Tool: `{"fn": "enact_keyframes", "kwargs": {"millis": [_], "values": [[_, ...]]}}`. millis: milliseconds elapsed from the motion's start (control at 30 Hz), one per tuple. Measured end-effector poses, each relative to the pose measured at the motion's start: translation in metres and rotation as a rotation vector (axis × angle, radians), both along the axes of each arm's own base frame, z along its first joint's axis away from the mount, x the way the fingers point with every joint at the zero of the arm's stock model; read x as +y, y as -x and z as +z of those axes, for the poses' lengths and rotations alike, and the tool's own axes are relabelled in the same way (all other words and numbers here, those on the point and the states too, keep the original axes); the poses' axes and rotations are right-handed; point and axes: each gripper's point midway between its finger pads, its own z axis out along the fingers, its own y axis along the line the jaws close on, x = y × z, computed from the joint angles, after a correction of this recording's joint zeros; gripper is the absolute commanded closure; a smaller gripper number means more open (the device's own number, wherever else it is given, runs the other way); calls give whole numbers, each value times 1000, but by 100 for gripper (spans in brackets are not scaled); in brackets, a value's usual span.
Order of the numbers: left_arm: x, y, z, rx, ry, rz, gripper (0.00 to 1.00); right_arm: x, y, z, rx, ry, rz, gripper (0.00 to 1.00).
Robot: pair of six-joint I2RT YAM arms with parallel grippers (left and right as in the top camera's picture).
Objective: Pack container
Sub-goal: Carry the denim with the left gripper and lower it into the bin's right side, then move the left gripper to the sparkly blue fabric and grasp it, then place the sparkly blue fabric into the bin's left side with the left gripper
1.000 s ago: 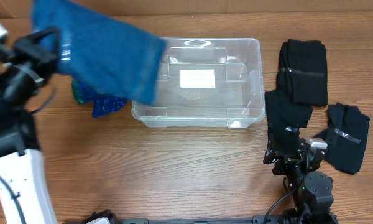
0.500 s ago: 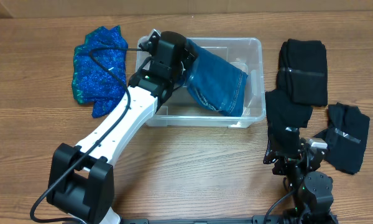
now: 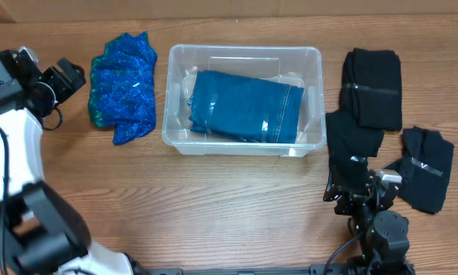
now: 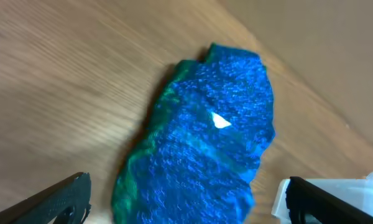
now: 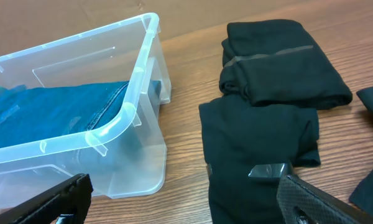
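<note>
The clear container (image 3: 244, 49) stands at the middle back of the table. A folded pair of blue jeans (image 3: 244, 108) lies flat inside it. A glittery blue cloth (image 3: 122, 88) lies left of it, and in the left wrist view this cloth (image 4: 205, 137) fills the space ahead of the jaws. My left gripper (image 3: 73, 78) is open and empty at the far left, beside the cloth. My right gripper (image 3: 359, 183) is open and empty at the front right, over a black garment (image 5: 261, 149), with the container's corner (image 5: 127, 118) to its left.
Three folded black garments lie right of the container: one at the back (image 3: 374, 88), one in the middle (image 3: 353, 137), one at the far right (image 3: 424, 169). Bare wooden table (image 3: 214, 206) stretches across the front.
The left gripper opened and let the jeans go in the container, where they now lie flat. The left arm swung back to the far left by the blue cloth. The right arm stayed still.
</note>
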Motion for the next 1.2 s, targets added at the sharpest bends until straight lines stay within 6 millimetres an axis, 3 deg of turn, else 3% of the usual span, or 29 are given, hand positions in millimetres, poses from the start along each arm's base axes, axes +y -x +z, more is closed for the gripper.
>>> {"fn": "enact_keyframes", "kwargs": {"millis": [33, 133, 233, 300, 333, 367, 400, 467, 600, 700, 733, 767, 833, 867, 933, 967, 1000, 1067, 1100, 1133, 1200], "values": [[3, -7, -31, 18, 69, -38, 0, 0, 0, 0, 0, 0, 1, 0], [-4, -34, -87, -23, 168, -148, 0, 0, 0, 0, 0, 0, 0, 0], [-18, -51, -120, -51, 200, -210, 1, 0, 0, 0, 0, 0, 0, 0], [-33, -60, -136, -59, 215, -250, 19, 0, 0, 0, 0, 0, 0, 0], [-36, -62, -137, -60, 213, -258, 36, 0, 0, 0, 0, 0, 0, 0], [-41, -62, -139, -51, 214, -260, 65, 0, 0, 0, 0, 0, 0, 0], [-44, -63, -143, -41, 214, -263, 77, 0, 0, 0, 0, 0, 0, 0], [-54, -56, -154, 19, 232, -261, 94, 0, 0, 0, 0, 0, 0, 0], [-68, -49, -154, 71, 288, -276, 96, 0, 0, 0, 0, 0, 0, 0], [-77, -33, -134, 111, 384, -291, 96, 0, 0, 0, 0, 0, 0, 0], [-82, -30, -91, 82, 413, -311, 96, 0, 0, 0, 0, 0, 0, 0], [-85, -32, -29, -3, 386, -341, 96, 0, 0, 0, 0, 0, 0, 0], [-96, -26, 74, -179, 291, -398, 96, 0, 0, 0, 0, 0, 0, 0], [-106, -18, 111, -242, 258, -419, 96, 0, 0, 0, 0, 0, 0, 0], [-157, 11, 193, -380, 221, -498, 96, 0, 0, 0, 0, 0, 1, 0], [-177, 20, 210, -406, 225, -532, 96, 0, 0, 0, 0, 0, 0, 0], [-212, 29, 220, -405, 251, -577, 96, 0, 0, 0, 0, 0, 1, 0], [-249, 24, 203, -331, 267, -580, 96, 0, 0, 0, 0, 0, 1, 0], [-269, 20, 189, -283, 258, -572, 96, 0, 0, 0, 0, 0, 1, 0], [-301, 16, 160, -195, 243, -571, 96, 0, 0, 0, 0, 0, 0, 0], [-325, 10, 123, -95, 218, -546, 96, 0, 0, 0, 0, 0, 0, 0]]}}
